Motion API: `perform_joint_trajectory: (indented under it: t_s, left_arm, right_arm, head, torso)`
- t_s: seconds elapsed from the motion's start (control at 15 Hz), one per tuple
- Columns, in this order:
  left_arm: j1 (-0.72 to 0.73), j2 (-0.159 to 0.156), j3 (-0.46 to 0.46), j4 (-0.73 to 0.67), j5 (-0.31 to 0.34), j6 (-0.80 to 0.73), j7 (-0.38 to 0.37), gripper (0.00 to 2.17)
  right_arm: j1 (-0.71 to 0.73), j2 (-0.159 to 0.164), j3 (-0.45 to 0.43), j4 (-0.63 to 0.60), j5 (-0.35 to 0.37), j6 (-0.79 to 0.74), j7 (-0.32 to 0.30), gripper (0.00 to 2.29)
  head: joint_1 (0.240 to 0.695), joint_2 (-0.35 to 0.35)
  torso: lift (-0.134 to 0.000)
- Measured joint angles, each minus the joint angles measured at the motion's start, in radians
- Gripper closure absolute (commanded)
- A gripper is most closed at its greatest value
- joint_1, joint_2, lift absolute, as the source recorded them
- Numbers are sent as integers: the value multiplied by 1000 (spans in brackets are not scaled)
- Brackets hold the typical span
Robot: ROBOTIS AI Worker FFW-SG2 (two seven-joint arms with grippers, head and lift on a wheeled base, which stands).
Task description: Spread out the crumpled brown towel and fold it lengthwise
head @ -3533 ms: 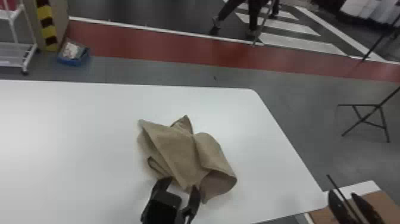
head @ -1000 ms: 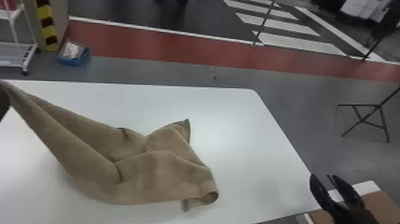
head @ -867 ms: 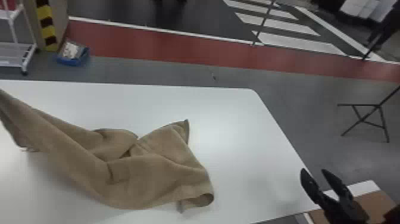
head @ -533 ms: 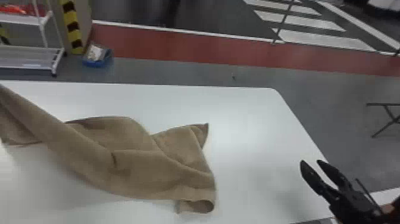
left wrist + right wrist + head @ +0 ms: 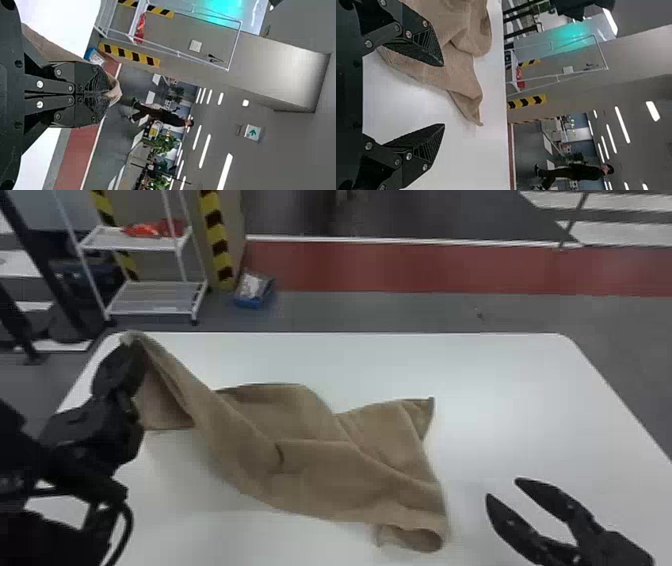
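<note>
The left pincer [image 5: 122, 365] is clamped on one end of the towel [image 5: 320, 470], raised near the table's [image 5: 505, 390] far left corner. Cloth hides its fingertips; folds conceal parts beneath. Rightward, the right pincer [image 5: 502, 487] gapes empty. The table's near edge is cut off.

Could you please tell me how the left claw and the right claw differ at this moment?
The left claw is shut on the brown towel, while the right claw is open and empty. The left claw holds up the towel's left end, whereas the right claw is beyond its right end. Both are black, with two fingers.
</note>
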Motion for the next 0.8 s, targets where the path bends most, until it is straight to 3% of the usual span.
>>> perform_joint_trajectory:
  t_s: [0.2,0.8]
  left_arm:
    - [0,-1,-1,5,0,9,-1,1366]
    - [-7,-4,-14,17,-1,10,-5,1366]
  right_arm:
    - [18,0,90,-15,122,18,-3,478]
    - [28,0,128,-39,217,142,44,505]
  head:
    - [695,80]
    - [695,111]
  torso:
    - [-124]
    - [-124]
